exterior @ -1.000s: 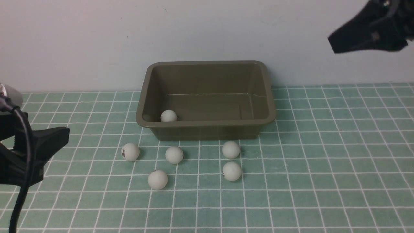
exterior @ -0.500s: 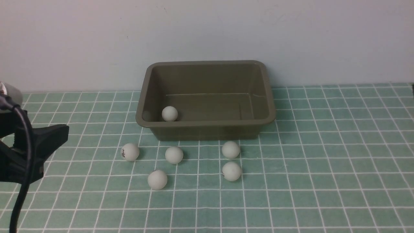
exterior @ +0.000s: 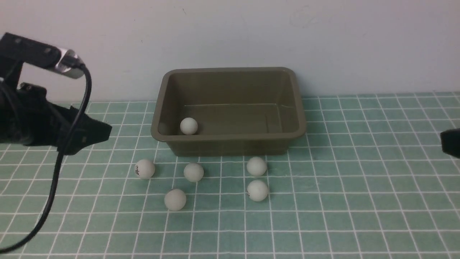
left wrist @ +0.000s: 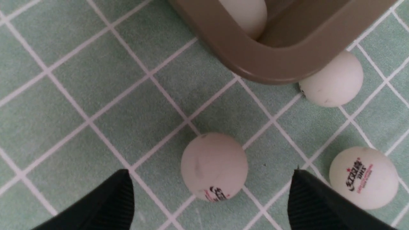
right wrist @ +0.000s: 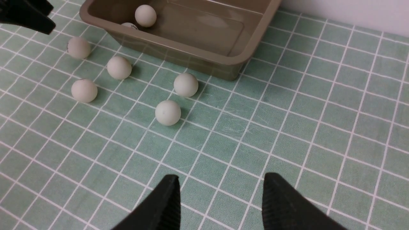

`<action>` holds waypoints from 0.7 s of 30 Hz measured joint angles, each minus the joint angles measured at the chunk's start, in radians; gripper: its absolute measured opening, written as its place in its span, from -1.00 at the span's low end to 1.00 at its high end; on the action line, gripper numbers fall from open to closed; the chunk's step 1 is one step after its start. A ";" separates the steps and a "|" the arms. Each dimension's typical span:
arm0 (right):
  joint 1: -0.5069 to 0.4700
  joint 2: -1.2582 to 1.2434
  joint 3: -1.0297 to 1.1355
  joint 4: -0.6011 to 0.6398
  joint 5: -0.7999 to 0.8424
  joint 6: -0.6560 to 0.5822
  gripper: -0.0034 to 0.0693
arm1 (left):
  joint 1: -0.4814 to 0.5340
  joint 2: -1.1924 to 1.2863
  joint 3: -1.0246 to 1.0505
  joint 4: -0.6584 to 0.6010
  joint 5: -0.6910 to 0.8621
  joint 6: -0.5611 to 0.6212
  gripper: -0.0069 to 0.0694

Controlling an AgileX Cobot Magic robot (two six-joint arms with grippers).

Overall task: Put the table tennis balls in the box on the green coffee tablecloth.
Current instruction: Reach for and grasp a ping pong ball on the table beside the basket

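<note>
Table tennis ball (left wrist: 214,166) between the wide-spread, empty left fingers (left wrist: 111,201), clear of both; right fingers (right wrist: 166,204) spread, empty.

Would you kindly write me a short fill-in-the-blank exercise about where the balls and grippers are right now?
Outside the box, ___ table tennis balls lie on the green coffee tablecloth. The right wrist view shows ___ balls inside the box. The left gripper and the right gripper are both ___, holding nothing. Missing words: five; two; open.
</note>
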 joint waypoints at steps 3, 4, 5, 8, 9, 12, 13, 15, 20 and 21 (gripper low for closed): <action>0.000 0.000 0.000 0.000 0.000 0.000 -0.01 | -0.019 0.025 0.000 -0.019 -0.028 0.054 0.71; 0.000 0.000 0.000 0.001 0.000 0.000 -0.01 | -0.024 0.029 0.000 -0.020 -0.039 0.065 0.71; 0.000 0.000 0.000 0.001 0.000 0.000 -0.01 | -0.030 0.033 0.000 -0.020 -0.048 0.068 0.71; 0.000 0.000 0.000 0.001 0.000 0.000 -0.01 | -0.055 0.049 -0.001 -0.008 -0.077 0.077 0.71; 0.000 0.000 0.000 0.001 0.000 0.000 -0.01 | -0.064 0.055 -0.001 -0.004 -0.086 0.077 0.71; 0.000 0.000 0.000 0.001 0.000 0.000 -0.01 | -0.091 0.071 -0.001 0.009 -0.108 0.076 0.71; 0.000 0.000 0.000 0.001 0.000 0.000 -0.01 | -0.095 0.075 -0.001 0.018 -0.120 0.071 0.71; 0.000 0.000 0.000 0.001 0.000 0.000 -0.01 | -0.110 0.084 -0.001 0.026 -0.139 0.059 0.71; 0.000 0.000 0.000 0.001 0.001 0.000 -0.01 | -0.129 0.098 -0.001 0.060 -0.197 0.005 0.71; 0.000 0.000 0.000 0.001 0.002 0.000 -0.01 | -0.130 0.099 -0.001 0.066 -0.204 -0.002 0.71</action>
